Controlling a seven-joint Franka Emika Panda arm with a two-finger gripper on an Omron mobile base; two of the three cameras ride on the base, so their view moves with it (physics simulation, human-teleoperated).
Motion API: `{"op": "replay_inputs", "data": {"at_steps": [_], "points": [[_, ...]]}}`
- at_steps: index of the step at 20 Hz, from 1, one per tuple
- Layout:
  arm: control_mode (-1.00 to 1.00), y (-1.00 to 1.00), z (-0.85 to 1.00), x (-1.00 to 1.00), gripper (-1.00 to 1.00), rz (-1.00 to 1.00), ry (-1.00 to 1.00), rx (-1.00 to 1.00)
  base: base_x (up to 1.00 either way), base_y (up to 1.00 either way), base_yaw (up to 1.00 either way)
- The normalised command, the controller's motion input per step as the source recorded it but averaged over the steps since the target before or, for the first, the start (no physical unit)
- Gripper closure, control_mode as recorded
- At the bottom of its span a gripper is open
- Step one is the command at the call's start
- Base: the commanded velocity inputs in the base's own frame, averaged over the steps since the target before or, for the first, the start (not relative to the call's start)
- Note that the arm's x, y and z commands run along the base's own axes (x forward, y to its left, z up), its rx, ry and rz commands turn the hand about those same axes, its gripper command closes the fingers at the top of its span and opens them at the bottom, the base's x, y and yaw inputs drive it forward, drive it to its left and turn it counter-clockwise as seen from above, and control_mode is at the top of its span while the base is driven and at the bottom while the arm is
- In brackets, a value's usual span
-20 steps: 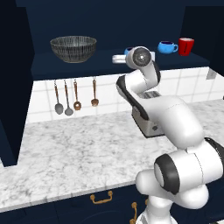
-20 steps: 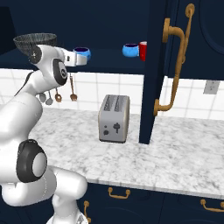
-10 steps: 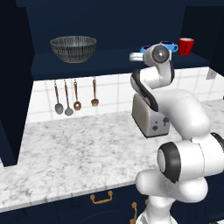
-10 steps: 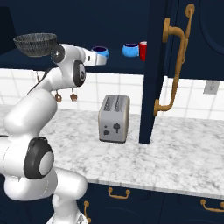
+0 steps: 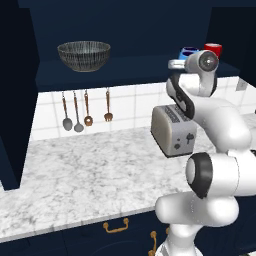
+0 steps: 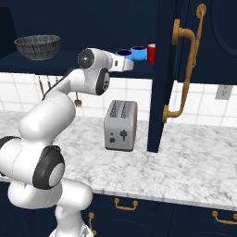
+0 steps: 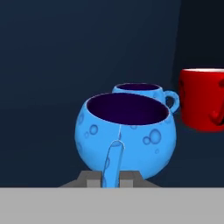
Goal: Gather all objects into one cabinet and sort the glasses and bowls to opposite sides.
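Navy wall cabinet (image 6: pixel 162 69) above a marble counter (image 5: pixel 75 175), arm reaching up into its shelf.

In the hand view the gripper (image 7: pixel 112 177) is clamped on the thin handle of a blue cup (image 7: pixel 127 135); the cup's round body sits just beyond the fingertips, its dark mouth upward. A second blue cup (image 7: pixel 144 94) stands right behind it, and the red mug (image 7: pixel 203 98) is near on the right. The grey striped bowl (image 5: pixel 83 55) rests well apart at the shelf's left end. A toaster (image 6: pixel 120 125) stands on the counter below.
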Motion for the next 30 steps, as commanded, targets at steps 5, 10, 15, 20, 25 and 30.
{"op": "replay_inputs", "data": {"at_steps": [5,10,15,20,25,30], "points": [[-1.00,-0.57,0.00,0.00,1.00,-0.01,0.00,0.00,0.00,0.00,0.00],[-1.00,-0.43,0.00,0.01,1.00,0.00,0.01,0.00,0.00,0.00,0.00],[-1.00,-0.16,0.00,0.00,1.00,0.00,0.00,0.00,0.00,0.00,0.00],[-1.00,-0.01,0.00,0.00,1.00,0.00,0.01,0.00,0.00,0.00,0.00],[-1.00,0.00,0.00,0.19,1.00,0.00,0.01,0.00,0.00,0.00,0.00],[-1.00,0.00,0.00,0.26,1.00,0.00,0.02,0.00,0.00,0.00,0.00]]}}
